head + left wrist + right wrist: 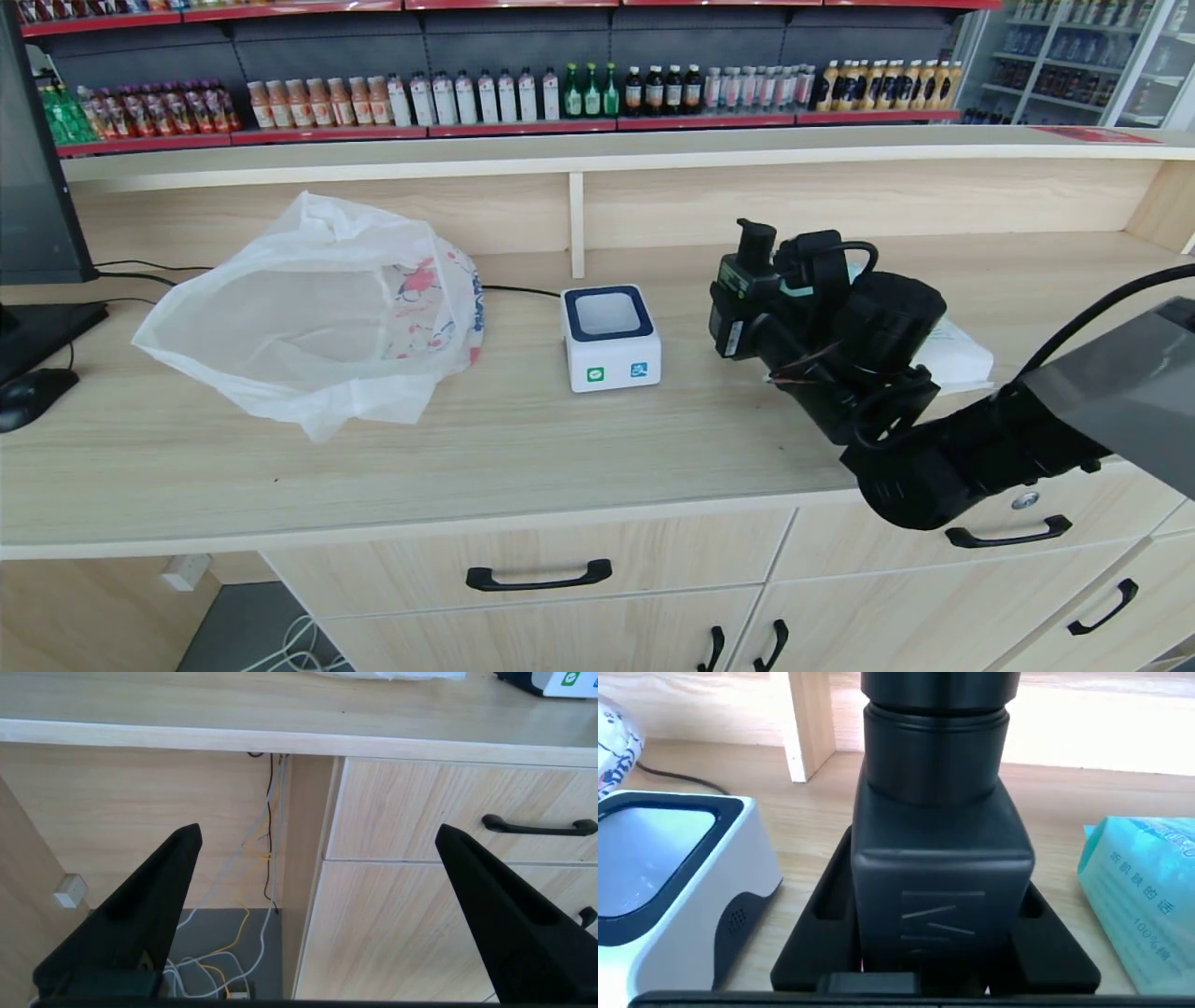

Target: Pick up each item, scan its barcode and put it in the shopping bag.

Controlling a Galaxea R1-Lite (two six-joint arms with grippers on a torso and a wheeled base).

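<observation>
Shelves of drinks run behind a pale wooden counter (523,448). Down on the left, the left gripper (318,835) hangs below the counter edge in front of the drawers (448,821), its fingers spread wide with nothing between them. On the counter the shopping bag (308,317) lies open. I can't tell whether the red and blue print in it is an item or the bag's own. The scanner (610,338) sits in the middle. Just to its right, the right gripper (934,961) is clamped on a dark bottle (754,247), near the scanner but not over its window. A tissue pack (1144,896) lies beyond. By my reckoning the bottle awaits scanning and bagging, and the tissues remain.
</observation>
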